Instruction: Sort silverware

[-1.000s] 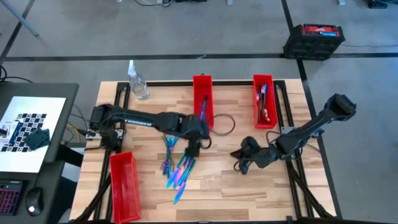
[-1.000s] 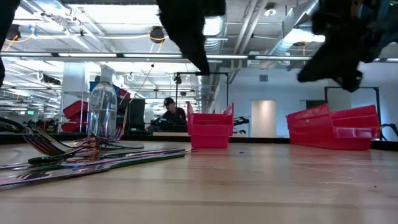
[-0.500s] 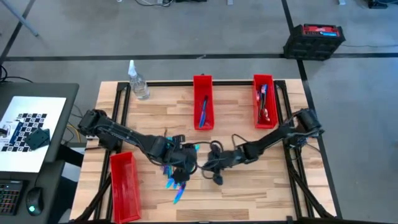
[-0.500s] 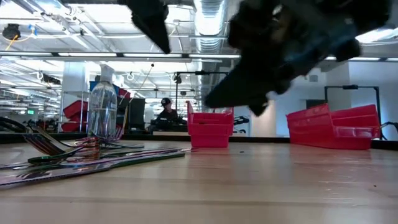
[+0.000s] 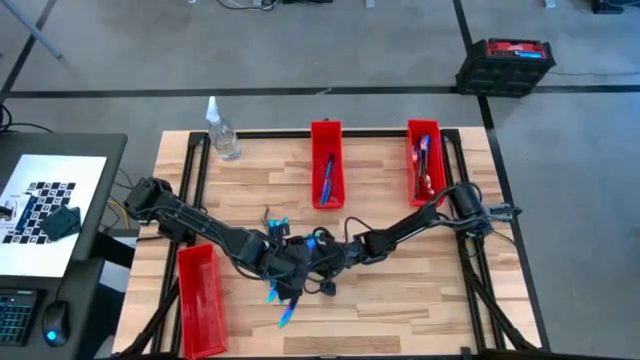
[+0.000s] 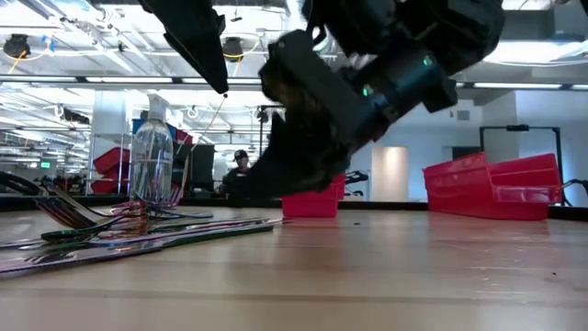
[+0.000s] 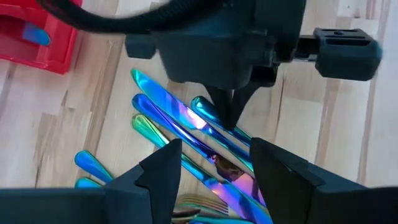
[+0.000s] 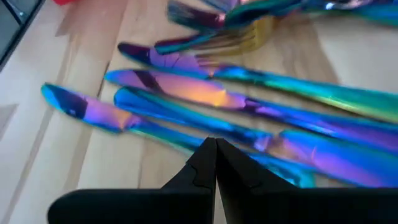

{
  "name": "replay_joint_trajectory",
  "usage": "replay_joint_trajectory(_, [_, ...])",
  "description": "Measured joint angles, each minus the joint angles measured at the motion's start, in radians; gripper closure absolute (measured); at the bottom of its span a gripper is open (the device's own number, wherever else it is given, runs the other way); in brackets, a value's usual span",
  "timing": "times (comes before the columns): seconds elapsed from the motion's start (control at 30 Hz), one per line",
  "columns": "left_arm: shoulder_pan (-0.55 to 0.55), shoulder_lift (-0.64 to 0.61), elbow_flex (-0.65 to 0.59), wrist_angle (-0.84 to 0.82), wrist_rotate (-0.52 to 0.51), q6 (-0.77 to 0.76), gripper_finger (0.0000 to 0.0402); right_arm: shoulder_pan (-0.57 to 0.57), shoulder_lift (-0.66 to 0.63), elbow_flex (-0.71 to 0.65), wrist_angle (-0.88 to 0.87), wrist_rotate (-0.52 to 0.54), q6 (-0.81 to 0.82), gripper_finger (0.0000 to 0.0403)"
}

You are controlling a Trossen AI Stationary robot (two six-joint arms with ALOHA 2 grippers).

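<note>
Together, both grippers are being held over the silverware (image 5: 283, 296) heaped on the table's (image 5: 400, 290) near-left part: the right gripper (image 8: 215, 163), fingers pressed closed, is being lowered onto a knife (image 8: 186, 118); the left gripper (image 7: 214, 163) is being kept wide apart

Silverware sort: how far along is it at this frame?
Partly done. Pieces already lie in the middle bin and the right bin; the bin at front left looks empty. In hand: both grippers are at the pile, the left gripper open over it, the right gripper shut with its tip at a piece. Neither holds anything yet. Most of the pile remains.
</note>
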Motion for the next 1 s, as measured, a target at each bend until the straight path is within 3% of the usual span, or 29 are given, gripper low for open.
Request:
replay_joint_trajectory(0.33, [0.000, 0.000, 0.000, 0.005, -0.007, 0.011, 0.0224, -0.008, 0.020, 0.001, -0.023, 0.004, 0.014, 0.0403])
replay_joint_trajectory(0.57, [-0.001, 0.000, 0.000, 0.004, -0.005, 0.012, 0.0224, 0.028, -0.010, 0.005, -0.174, 0.015, 0.001, 0.0403])
replay_joint_trajectory(0.73, [-0.001, 0.000, 0.000, 0.004, -0.006, 0.026, 0.0224, 0.038, -0.024, 0.008, -0.065, -0.008, -0.014, 0.0403])
replay_joint_trajectory(1.0, [0.005, 0.000, 0.000, 0.005, -0.009, 0.045, 0.0224, -0.024, 0.024, 0.051, -0.052, 0.001, -0.020, 0.0403])
